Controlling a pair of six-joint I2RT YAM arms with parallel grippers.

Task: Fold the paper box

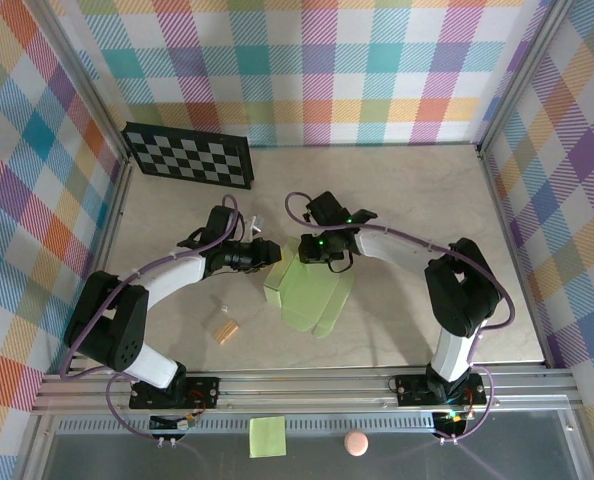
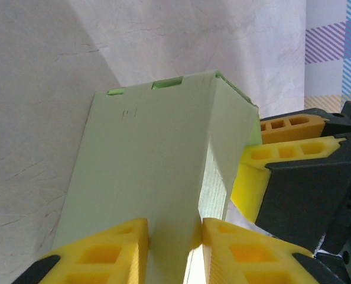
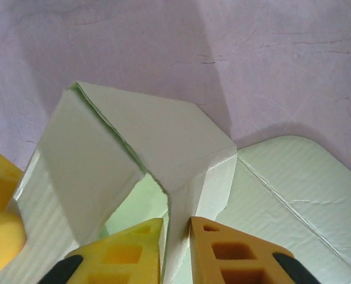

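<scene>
The paper box [image 1: 312, 290] is pale lime-green card, half raised in the middle of the table, with a flat rounded flap [image 3: 293, 189] lying on the surface. My left gripper [image 1: 274, 252] comes at it from the left. In the left wrist view the left gripper [image 2: 174, 245] is shut on a folded upright side of the box [image 2: 146, 160]. My right gripper [image 1: 312, 250] reaches in from the right, and in its wrist view the right gripper [image 3: 176, 245] straddles a standing wall of the box [image 3: 158, 130]. The two grippers are close together at the box's far end.
A black-and-white checkerboard [image 1: 189, 155] lies at the back left. A small tan block [image 1: 224, 329] sits near the left arm. A yellow-green sticky note [image 1: 267, 437] and a pink ball [image 1: 356, 443] rest below the front rail. Plaid walls enclose the table.
</scene>
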